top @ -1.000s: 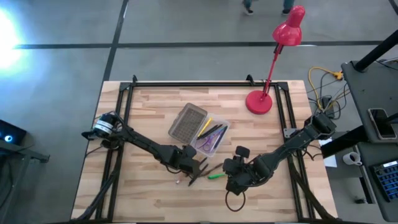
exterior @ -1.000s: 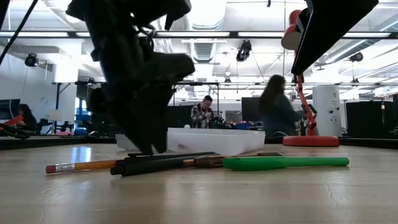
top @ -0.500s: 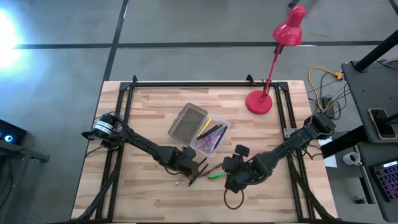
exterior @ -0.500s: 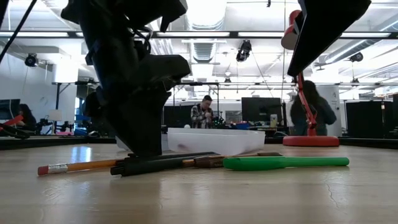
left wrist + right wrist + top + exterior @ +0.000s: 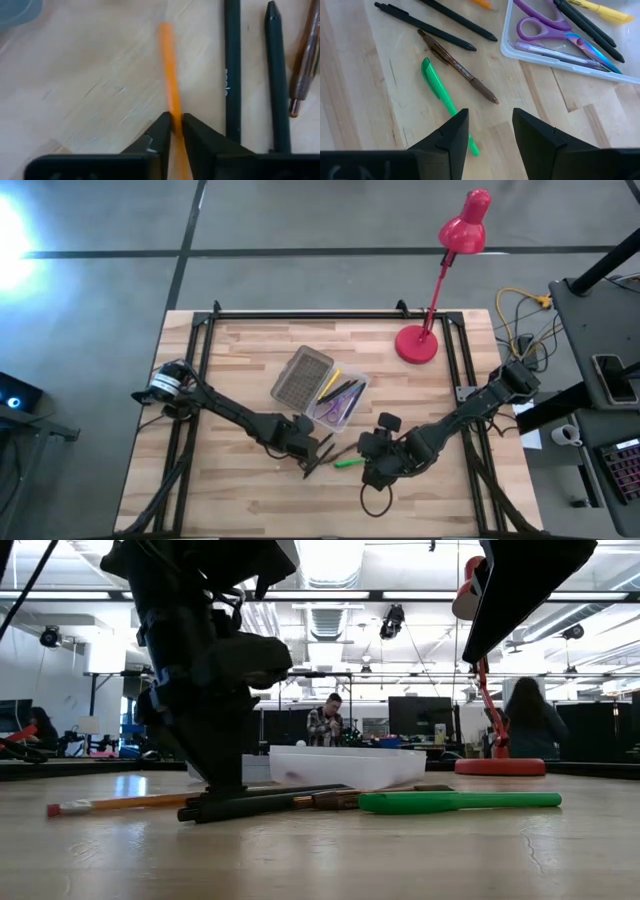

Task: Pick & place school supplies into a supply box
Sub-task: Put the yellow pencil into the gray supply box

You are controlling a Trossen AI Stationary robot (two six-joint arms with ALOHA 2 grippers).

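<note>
An orange pencil [image 5: 169,70] lies on the wooden table, its eraser end [image 5: 56,809] toward the table's left. My left gripper [image 5: 176,124] is shut on it, seen in the high view [image 5: 305,451] just near of the supply box. Two black pens [image 5: 231,65], a brown pen [image 5: 457,66] and a green pen [image 5: 441,93] lie beside it. The supply box [image 5: 343,402] stands open, its grey lid [image 5: 300,375] folded back, with purple scissors [image 5: 545,27] and pens inside. My right gripper [image 5: 490,125] hangs open above the green pen. My left gripper pinches the orange pencil's shaft [image 5: 173,107] between its two fingertips [image 5: 162,131], somewhere along its middle. The fingers come steeply from above and stand on either side of the pencil. The pencil lies nearly flat, its eraser end [image 5: 56,809] down on the table.
A red desk lamp [image 5: 440,280] stands at the table's far right. Black frame rails [image 5: 300,313] run along the table's edges. Bare wood lies toward the near edge. People show in the room beyond the table.
My left gripper has sunk a little and shut on the orange pencil. The pencil has slid a short way toward the table's left, still lying on the wood. My right gripper has kept still.
</note>
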